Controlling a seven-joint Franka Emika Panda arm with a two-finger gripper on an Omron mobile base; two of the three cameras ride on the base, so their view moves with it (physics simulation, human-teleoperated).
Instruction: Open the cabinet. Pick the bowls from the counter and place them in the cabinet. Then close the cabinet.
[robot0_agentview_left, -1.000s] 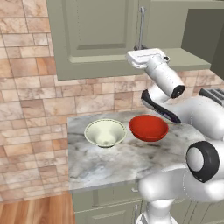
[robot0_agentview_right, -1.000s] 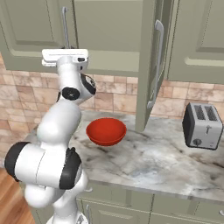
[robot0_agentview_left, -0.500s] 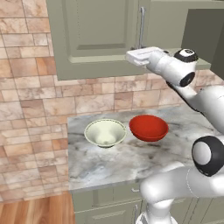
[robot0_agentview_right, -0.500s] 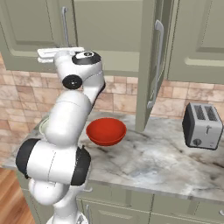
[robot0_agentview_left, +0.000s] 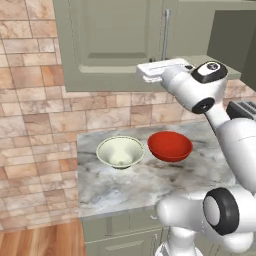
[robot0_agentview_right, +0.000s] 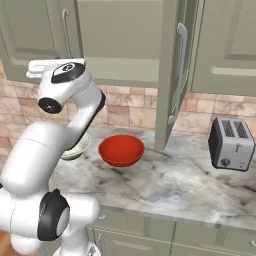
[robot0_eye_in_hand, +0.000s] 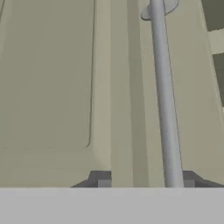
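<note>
Two bowls, cream bowl (robot0_agentview_left: 120, 152) and red bowl (robot0_agentview_left: 170, 146), sat side by side on the counter (robot0_agentview_left: 150, 187) while your tool (robot0_eye_in_hand: 146, 183) swung left to the cabinet (robot0_agentview_left: 110, 45), jaws newly spread around the slightly open door's handle (robot0_eye_in_hand: 164, 100), so opening wasn't finished.

Both base views look forward and down from behind the arm, sharing the counter (robot0_agentview_left: 125, 182); the hand view faces the cabinet door (robot0_eye_in_hand: 65, 87) closely
</note>
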